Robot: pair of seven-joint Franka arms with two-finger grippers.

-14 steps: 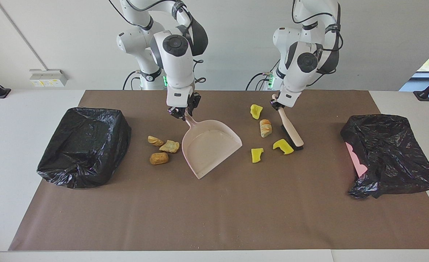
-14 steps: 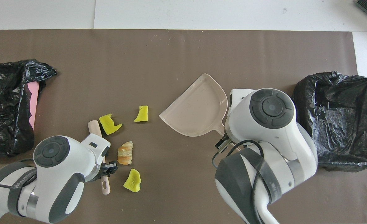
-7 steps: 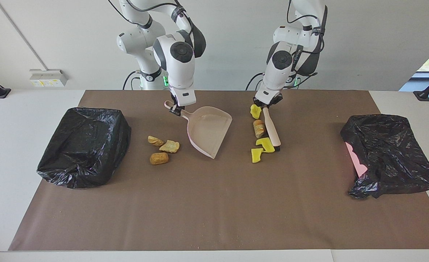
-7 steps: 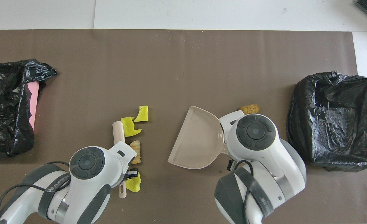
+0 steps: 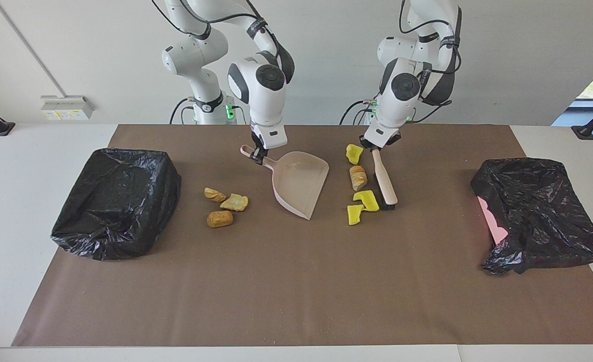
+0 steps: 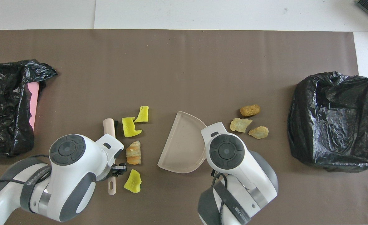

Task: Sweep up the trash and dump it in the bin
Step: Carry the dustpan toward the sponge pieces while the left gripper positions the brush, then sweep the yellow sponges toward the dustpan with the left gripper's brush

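Swung since a second ago: dustpan turned, mouth now facing the left arm's end. Left to right across the facing view: bin, three tan lumps, right gripper clenched on the dustpan handle, then three yellow chunks and one tan piece just beside the brush, long axis running away from the robots, clamped by the left gripper. Second bin last.

Bright even light, soft shadows
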